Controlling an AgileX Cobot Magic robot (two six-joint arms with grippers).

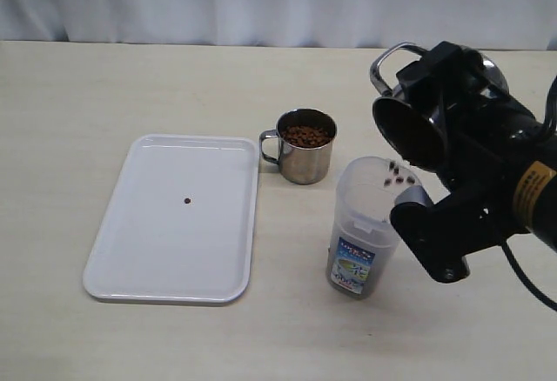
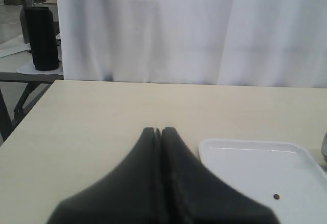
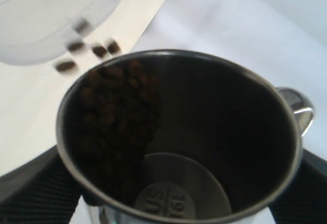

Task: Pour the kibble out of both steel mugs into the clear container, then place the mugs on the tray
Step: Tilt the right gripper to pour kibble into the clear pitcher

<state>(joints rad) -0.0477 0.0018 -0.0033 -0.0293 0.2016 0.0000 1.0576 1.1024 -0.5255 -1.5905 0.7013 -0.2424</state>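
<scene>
- Kibble (image 1: 399,172) falls in the exterior view: we see a few pellets in mid-air between the tipped mug (image 1: 409,129) and the mouth of the clear container (image 1: 364,224). Our right gripper (image 1: 439,107) holds that mug with its jaws spread wide around the body, mouth turned down and toward the container, which stands just below and beside it. The second mug (image 1: 305,146), full and upright, stands between the tray (image 1: 174,216) and the container. One stray pellet (image 1: 187,200) lies on the tray.
- Left wrist view: our left gripper (image 2: 157,132) is shut and empty, hanging over the table (image 2: 102,121) with the tray's corner (image 2: 245,162) just beside it. We judge this arm the farther one from the full mug.
- Right wrist view: the held mug (image 3: 179,137) is tilted, its kibble (image 3: 117,127) heaped against the lower wall; pellets (image 3: 84,47) leave the lip toward the container's rim (image 3: 51,24). Much remains inside, so we judge the tilt must steepen.
</scene>
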